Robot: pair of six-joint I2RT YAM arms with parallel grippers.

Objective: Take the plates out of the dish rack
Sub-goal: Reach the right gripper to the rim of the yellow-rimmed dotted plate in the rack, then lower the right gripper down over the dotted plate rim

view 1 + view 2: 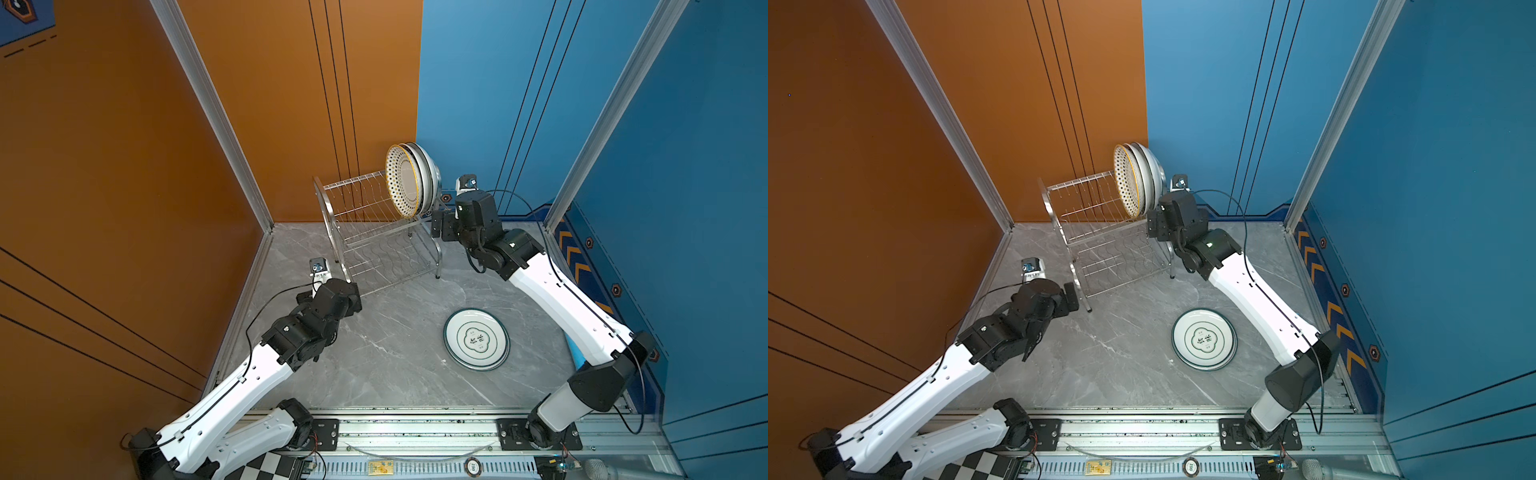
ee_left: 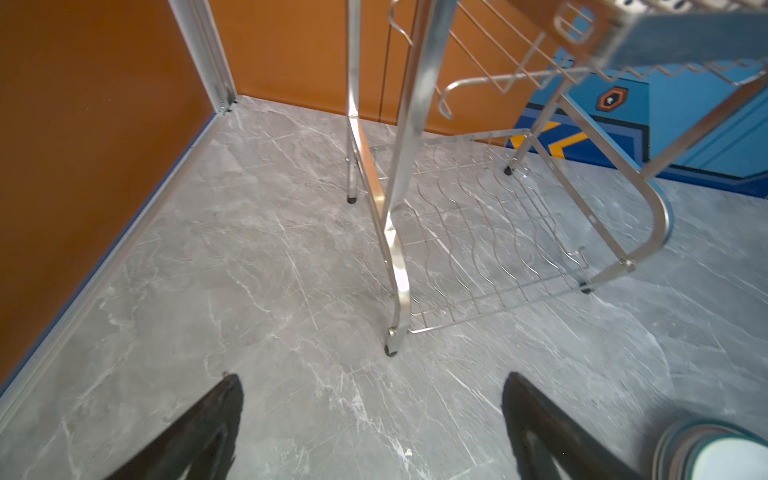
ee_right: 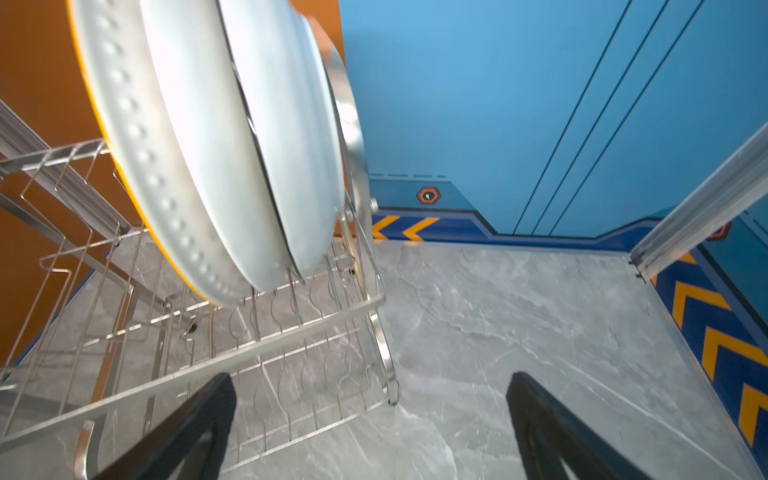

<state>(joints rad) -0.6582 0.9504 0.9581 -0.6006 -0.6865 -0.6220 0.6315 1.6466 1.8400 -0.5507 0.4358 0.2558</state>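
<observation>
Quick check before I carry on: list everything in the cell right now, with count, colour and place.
plates in the rack: at least three, white, front one black-dotted with a yellow edge; upright at the upper tier's right end
plates on the table: flat stack, count unclear, top one white with a teal rim; in front of the rack
dish rack: one, silver wire; rear of the table
table: one, grey marble
orange wall: left
blue wall: right
left gripper: black, open, near the rack's front leg
right gripper: black, open, beside the rack's right end

left fingers [image 2: 208,424] and right fingers [image 3: 540,428] spread wide, both empty.
</observation>
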